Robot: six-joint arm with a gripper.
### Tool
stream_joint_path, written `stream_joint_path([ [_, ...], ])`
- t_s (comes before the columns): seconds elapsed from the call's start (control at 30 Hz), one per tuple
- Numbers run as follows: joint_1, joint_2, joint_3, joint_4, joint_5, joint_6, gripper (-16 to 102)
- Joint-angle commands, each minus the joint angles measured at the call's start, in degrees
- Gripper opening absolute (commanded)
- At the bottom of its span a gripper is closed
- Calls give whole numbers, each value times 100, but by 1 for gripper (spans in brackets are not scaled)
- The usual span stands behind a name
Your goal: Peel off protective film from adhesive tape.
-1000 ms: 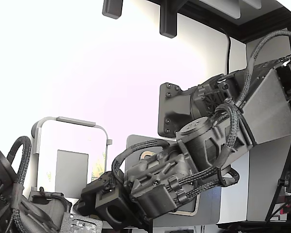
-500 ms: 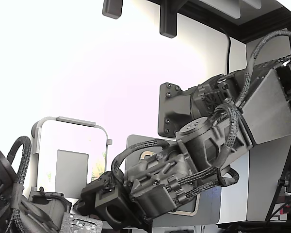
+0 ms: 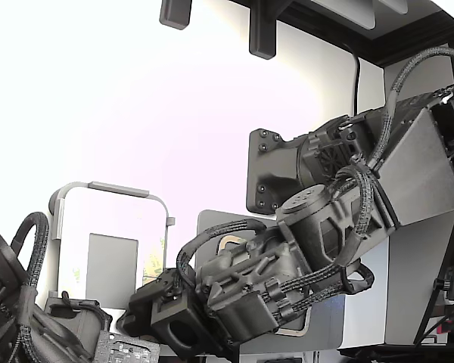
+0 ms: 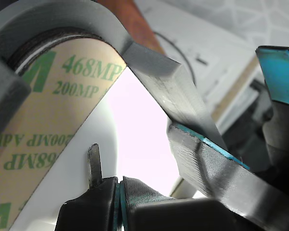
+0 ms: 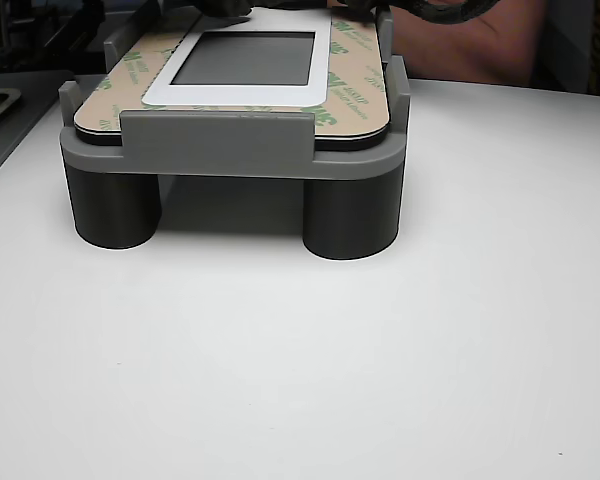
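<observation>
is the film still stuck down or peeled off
Stuck down: the film lies flat along the part's edge in the fixture, no lifted end visible.

In the other view, the protective film (image 5: pixel 352 75) lies on a panel (image 5: pixel 242 58) seated in a raised holder (image 5: pixel 220 150), which stands on the table (image 5: pixel 380 370) toward its far left.

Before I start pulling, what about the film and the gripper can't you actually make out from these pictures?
- Grip on the film: in the wrist view the gripper fingertips meet at the picture's edge, and whether film lies between them cannot be told.
- Film's far end: in the other view it is cut off by the top edge.
- Exterior view: the arm hides the gripper tips, and glare washes out the film.
</observation>
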Motion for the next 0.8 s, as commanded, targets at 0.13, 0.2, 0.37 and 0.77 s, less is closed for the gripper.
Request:
stream_joint_path([
  [0.13,0,167,-114,-44,53,44,-9],
  [0.2,0,176,-105,-44,53,44,-9],
  [0.37,18,220,-53,-44,62,62,-9],
  [0.77,26,264,-9,-26,62,53,-10],
])
